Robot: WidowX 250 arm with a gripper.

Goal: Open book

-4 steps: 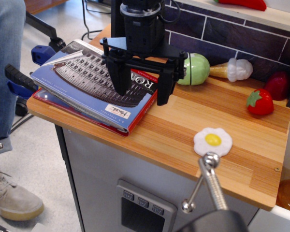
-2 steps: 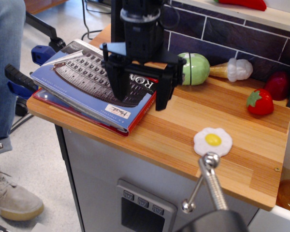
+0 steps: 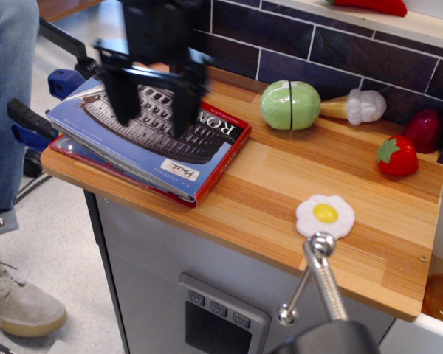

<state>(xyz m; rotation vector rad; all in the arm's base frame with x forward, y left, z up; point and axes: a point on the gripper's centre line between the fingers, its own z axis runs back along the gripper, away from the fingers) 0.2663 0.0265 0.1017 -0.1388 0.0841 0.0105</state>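
Observation:
The book (image 3: 144,136) lies closed on the left end of the wooden counter (image 3: 280,199). Its blue cover shows a grey Colosseum photo and white "ROME" lettering, and its edges are red. Its left part overhangs the counter edge. My black gripper (image 3: 151,118) hangs over the middle of the cover, blurred by motion. Its two fingers (image 3: 183,114) are spread apart and hold nothing. Their tips are just above the cover or touching it; I cannot tell which.
A green toy fruit (image 3: 290,105), a toy ice cream cone, a strawberry (image 3: 397,155) and a dark red toy (image 3: 424,130) stand along the dark tiled back wall. A fried egg toy (image 3: 325,215) lies near the front right. A person's leg (image 3: 7,96) stands at the left.
My gripper has moved left, from the book's right edge near the lettering to over the middle of the cover. The book has not moved and stays closed.

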